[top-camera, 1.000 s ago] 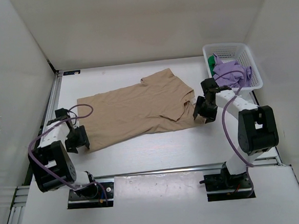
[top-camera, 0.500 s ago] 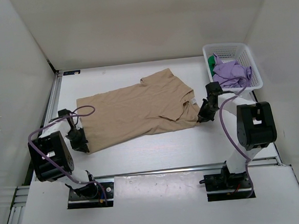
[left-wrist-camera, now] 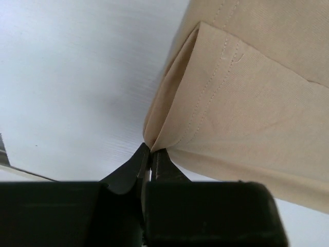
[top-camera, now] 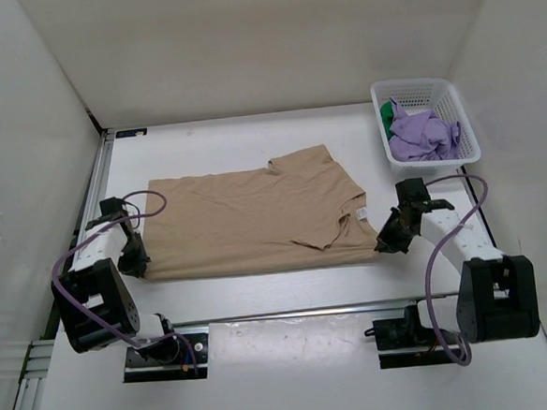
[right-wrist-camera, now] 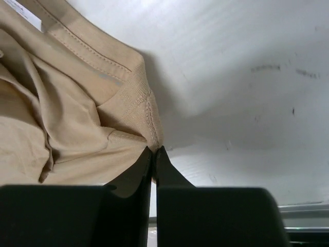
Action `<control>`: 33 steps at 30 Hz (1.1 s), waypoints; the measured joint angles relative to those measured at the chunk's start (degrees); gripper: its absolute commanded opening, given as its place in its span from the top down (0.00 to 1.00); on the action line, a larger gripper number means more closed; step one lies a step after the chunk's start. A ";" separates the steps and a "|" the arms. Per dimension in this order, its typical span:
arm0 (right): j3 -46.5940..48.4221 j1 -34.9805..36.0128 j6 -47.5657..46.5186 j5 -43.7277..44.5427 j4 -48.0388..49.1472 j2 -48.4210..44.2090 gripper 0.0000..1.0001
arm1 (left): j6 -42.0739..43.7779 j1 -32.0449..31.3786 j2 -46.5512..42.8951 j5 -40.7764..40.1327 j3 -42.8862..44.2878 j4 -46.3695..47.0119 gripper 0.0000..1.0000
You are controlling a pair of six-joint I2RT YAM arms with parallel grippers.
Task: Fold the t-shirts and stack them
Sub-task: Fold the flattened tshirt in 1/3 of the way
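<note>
Near edge: left gripper [top-camera: 135, 262], jaws pinched together on the hem corner of the tan t-shirt [top-camera: 246, 221]. Right gripper [top-camera: 387, 244], jaws clamped on its ribbed collar edge. The shirt lies flat mid-table, long axis left to right, hem leftward, collar rightward, one sleeve pointing to the far side. White table [top-camera: 260, 286]. Far right: white lattice basket [top-camera: 430, 160] holding the purple t-shirt [top-camera: 424, 136] and green t-shirt [top-camera: 386, 113]. Plain white walls [top-camera: 244, 47] enclose the table.
</note>
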 measured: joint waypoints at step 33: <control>-10.64 7.67 10.93 6.99 -6.12 -10.69 1.00 | 0.52 -75.47 16.68 -9.92 37.16 -0.50 0.44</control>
